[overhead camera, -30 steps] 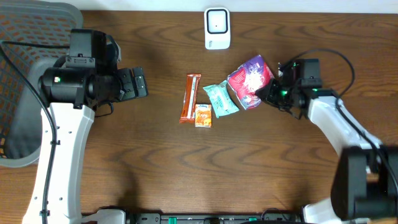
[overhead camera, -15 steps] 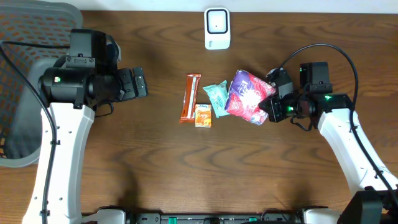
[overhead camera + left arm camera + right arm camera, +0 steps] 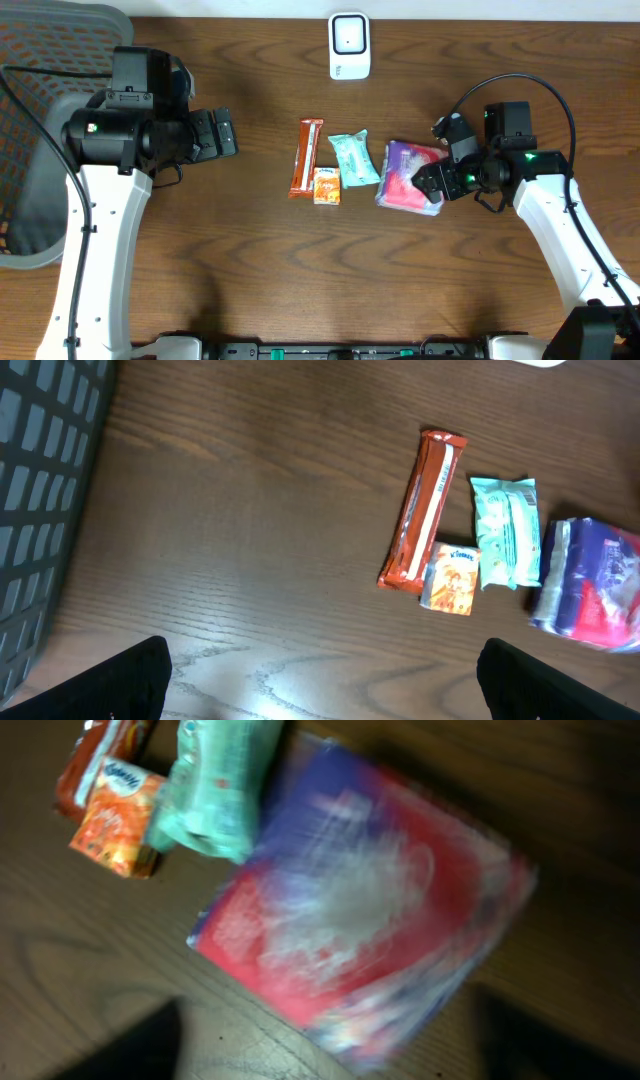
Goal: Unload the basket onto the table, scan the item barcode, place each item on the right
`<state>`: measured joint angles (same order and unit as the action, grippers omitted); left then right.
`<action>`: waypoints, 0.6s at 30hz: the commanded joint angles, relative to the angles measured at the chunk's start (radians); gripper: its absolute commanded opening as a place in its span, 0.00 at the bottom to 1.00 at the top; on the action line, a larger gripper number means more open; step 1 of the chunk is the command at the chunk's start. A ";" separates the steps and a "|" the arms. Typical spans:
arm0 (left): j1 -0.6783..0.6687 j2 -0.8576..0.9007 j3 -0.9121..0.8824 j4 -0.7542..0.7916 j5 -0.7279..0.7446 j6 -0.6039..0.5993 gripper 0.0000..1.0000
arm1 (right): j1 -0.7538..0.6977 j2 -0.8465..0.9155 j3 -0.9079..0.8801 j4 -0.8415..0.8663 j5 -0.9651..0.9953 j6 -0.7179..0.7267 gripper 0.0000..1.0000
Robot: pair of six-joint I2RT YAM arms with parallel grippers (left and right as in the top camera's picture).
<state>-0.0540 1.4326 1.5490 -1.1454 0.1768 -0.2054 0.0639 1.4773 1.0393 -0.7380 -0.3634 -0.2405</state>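
The item, a purple and red packet (image 3: 408, 176), lies flat on the wooden table just right of the other snacks. My right gripper (image 3: 432, 183) hovers at its right edge, jaws spread wide and open. In the right wrist view the packet (image 3: 360, 910) is blurred, and its near corner reaches in between the dark fingers (image 3: 130, 1045). The white barcode scanner (image 3: 349, 45) stands at the table's far edge. Well to the left, my left gripper (image 3: 225, 135) is open and empty; its fingertips (image 3: 110, 680) show over bare wood.
An orange-red bar (image 3: 306, 157), a small orange packet (image 3: 327, 186) and a pale green packet (image 3: 354, 159) lie in the middle, left of the item. A grey plastic basket (image 3: 40, 150) stands at the left edge.
The right gripper carried the packet down and back from near the scanner, then opened and let it go; the packet now lies flat. The left arm has not moved.
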 commanded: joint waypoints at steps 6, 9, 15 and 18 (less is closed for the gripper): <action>0.003 0.005 0.005 -0.002 -0.006 0.002 0.98 | -0.005 0.000 0.006 0.039 0.082 0.213 0.99; 0.003 0.005 0.005 -0.002 -0.006 0.002 0.98 | -0.005 0.000 0.006 0.056 0.080 0.323 0.99; 0.003 0.005 0.005 -0.002 -0.006 0.002 0.98 | 0.026 0.000 0.006 0.071 0.099 0.379 0.99; 0.003 0.005 0.005 -0.002 -0.006 0.002 0.98 | 0.074 0.000 0.006 0.068 0.164 0.403 0.99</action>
<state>-0.0540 1.4326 1.5490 -1.1454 0.1768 -0.2054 0.0910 1.4773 1.0393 -0.6689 -0.2646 0.1005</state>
